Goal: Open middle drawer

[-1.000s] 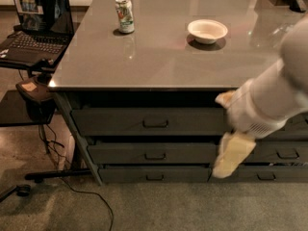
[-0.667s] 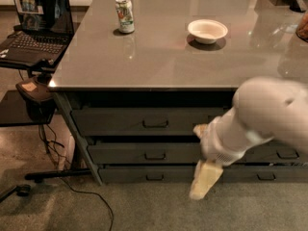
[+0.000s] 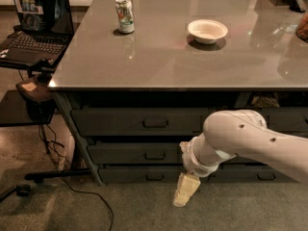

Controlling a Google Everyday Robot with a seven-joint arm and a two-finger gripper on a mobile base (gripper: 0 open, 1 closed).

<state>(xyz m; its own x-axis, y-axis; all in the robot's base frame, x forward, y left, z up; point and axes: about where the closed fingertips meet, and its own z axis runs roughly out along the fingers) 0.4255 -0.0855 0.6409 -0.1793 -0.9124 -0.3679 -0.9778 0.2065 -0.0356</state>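
The middle drawer (image 3: 125,153) is the dark grey front of medium height in the left stack under the counter. Its small dark pull (image 3: 155,155) sits at its centre, and it looks shut. A taller drawer (image 3: 120,121) lies above it and a thinner one (image 3: 125,175) below. My gripper (image 3: 185,190) is cream-coloured and hangs from the white arm (image 3: 240,141). It points down at the carpet in front of the thin bottom drawer. It is right of and below the middle pull and touches nothing.
On the grey counter (image 3: 159,61) stand a drink can (image 3: 124,15) and a white bowl (image 3: 207,31). A laptop (image 3: 33,23) sits on a black stand at the left, with cables (image 3: 72,186) on the carpet. More drawers lie at the right behind my arm.
My arm has swung left and lower across the drawer fronts, bringing the gripper down near the carpet by the bottom drawer. The drawers have not moved.
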